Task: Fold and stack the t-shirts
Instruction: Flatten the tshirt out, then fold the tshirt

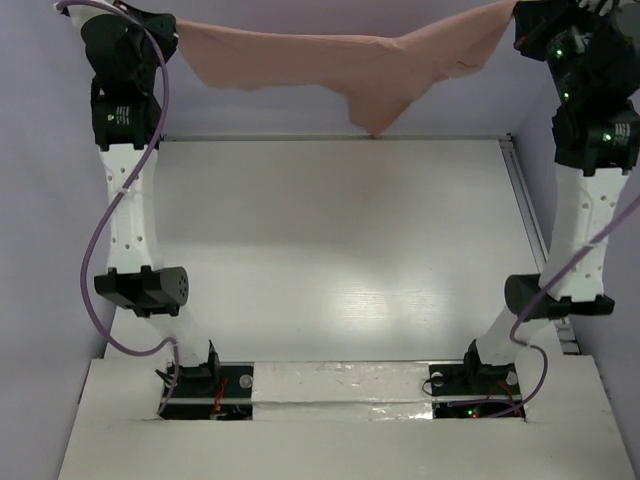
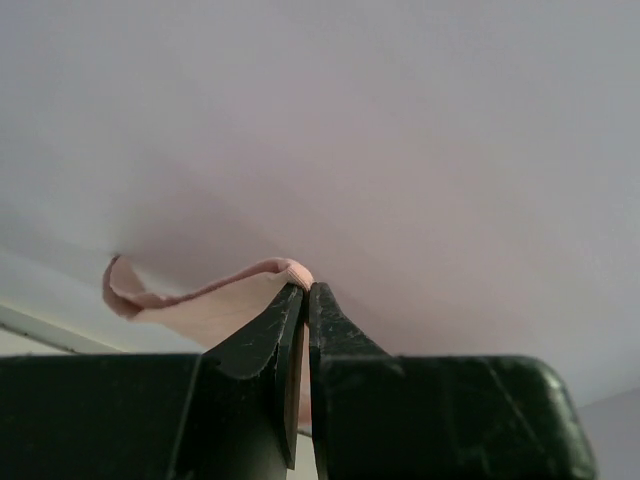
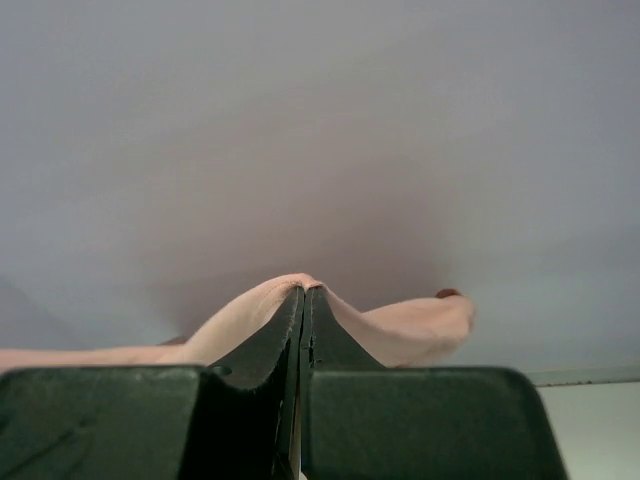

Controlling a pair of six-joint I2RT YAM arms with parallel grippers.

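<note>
1. Left gripper: jaws pressed together on a thin fold of the t-shirt. A ribbed cloth edge pokes out right at the tips, and no gap shows between the fingers.
2. From the left tips, the fabric runs toward the left edge of the wrist view and slightly below tip level. It ends in a small curled-up loop.
3. Right gripper: jaws likewise clamped shut on the shirt. Pink cloth humps over both sides of the tips: a long run trails off one side, and a short rounded lobe sits just beside the other.
4. Overhead view: both grippers are raised high over the far end of the table and are well apart. The shirt is strung between them as a sagging band.
5. The slack hangs between the grippers, nearer the right one. One pointed flap drops well below both sets of tips toward the far table edge; cannot tell whether it touches.
6. Only plain pink surface shows.
7. Beyond both sets of tips there is only the pale wall.
</note>
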